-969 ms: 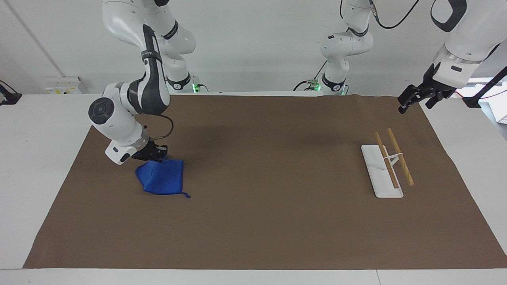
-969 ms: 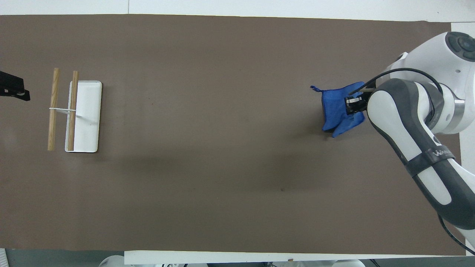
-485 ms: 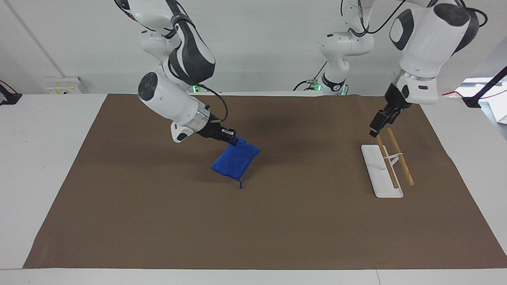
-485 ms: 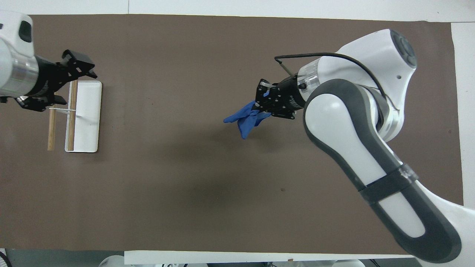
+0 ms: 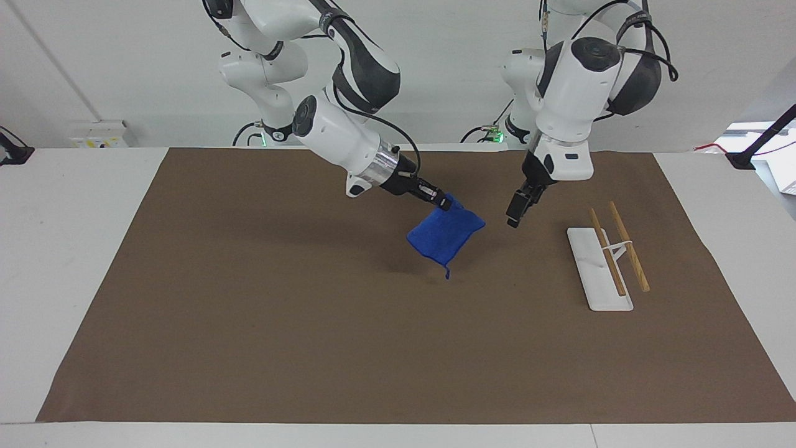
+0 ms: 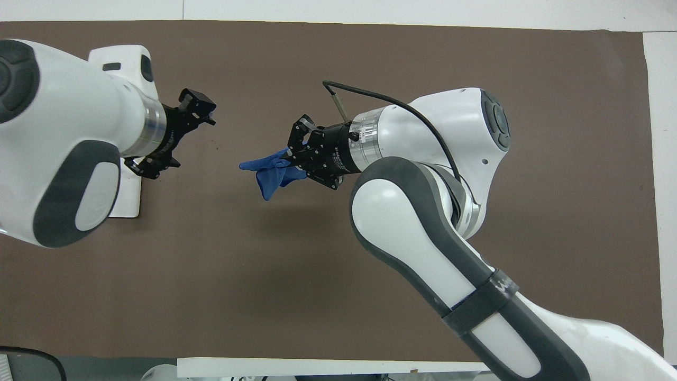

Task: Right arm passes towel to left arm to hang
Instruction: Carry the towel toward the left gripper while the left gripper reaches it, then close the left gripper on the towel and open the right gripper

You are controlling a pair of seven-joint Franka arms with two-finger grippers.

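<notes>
Towel (image 5: 446, 235) hangs from right tool (image 5: 444, 203); left tool (image 5: 515, 213) near, seemingly open.

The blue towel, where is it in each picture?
Facing view: the towel hangs in the middle, from the right tool, above the brown mat.
Overhead view: the towel sits in the middle, held up over the mat.
Shared landmark: the white rack with wooden bars, toward the left arm's end.
</notes>
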